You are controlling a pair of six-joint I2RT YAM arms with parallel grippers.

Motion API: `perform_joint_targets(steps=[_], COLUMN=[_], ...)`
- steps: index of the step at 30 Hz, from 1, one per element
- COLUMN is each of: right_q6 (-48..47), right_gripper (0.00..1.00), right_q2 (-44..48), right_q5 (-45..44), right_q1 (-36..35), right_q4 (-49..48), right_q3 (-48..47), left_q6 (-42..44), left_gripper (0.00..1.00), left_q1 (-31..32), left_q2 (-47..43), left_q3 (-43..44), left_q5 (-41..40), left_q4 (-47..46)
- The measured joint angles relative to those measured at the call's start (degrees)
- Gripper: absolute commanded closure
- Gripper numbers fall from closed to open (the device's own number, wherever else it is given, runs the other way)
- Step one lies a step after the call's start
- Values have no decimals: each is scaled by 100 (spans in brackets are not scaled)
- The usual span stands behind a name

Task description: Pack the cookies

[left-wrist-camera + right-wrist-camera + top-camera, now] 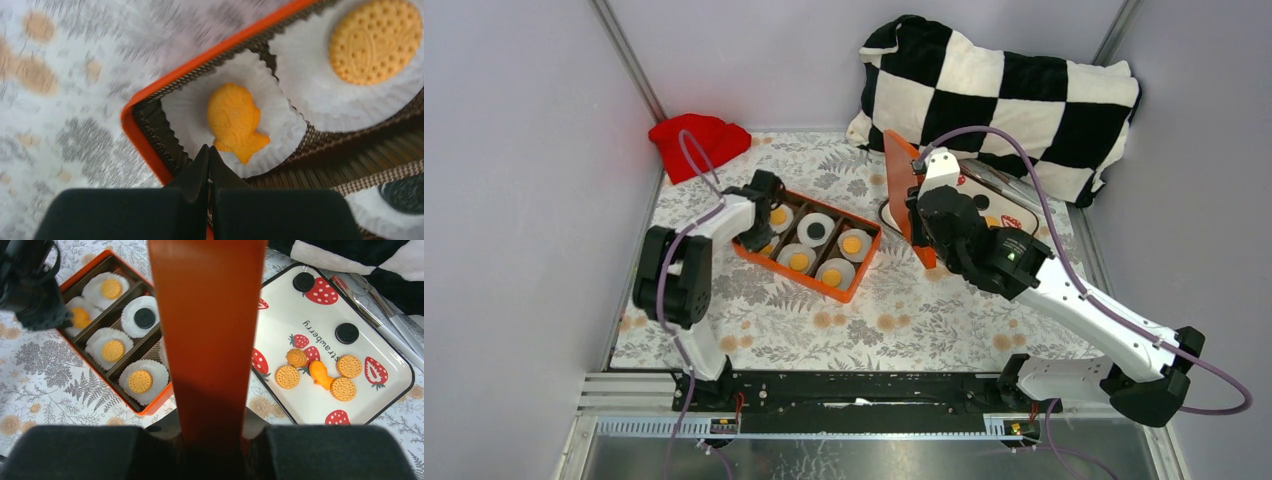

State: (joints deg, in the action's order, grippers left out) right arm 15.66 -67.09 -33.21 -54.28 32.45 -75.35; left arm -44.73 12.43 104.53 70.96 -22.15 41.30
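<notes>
7 cookies (287,376) lie loose on the strawberry tray (280,305) on the right of the counter (754,330): 2 black and 5 golden, 1 of them fish-shaped. More sit in white paper cups (152,371) inside the orange box (865,268), 1 to a cup. The left claw (208,152), pressed shut on nothing, hangs over the box's corner beside a fish cookie (234,120) in its cup. The right claw (212,432) grips the orange lid (207,330), held upright between box and tray.
</notes>
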Motion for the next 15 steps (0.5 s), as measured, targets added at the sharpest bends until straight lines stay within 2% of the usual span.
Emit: perform_joint_targets(steps=[4,7,10,15], right_q6=[-4,-2,2,28], right_gripper=[100,100,100,100], right_q2=[-4,-4,-4,-4], right_q5=[68,164,247,304], right_q1=[107,177,203,208], right_q4=[-9,-31,-76,-116], right_q3=[2,35,136,310], left_q6=[-205,-376,-479,-581], left_gripper=[100,100,100,100], left_q1=[184,612,1132,1937], left_q2=[-898,-1749,-2500,-3375], left_q3=[-1108,-1556,-1471,-748], left_q5=[87,142,116,-17], left_q4=[-28,118,149,157])
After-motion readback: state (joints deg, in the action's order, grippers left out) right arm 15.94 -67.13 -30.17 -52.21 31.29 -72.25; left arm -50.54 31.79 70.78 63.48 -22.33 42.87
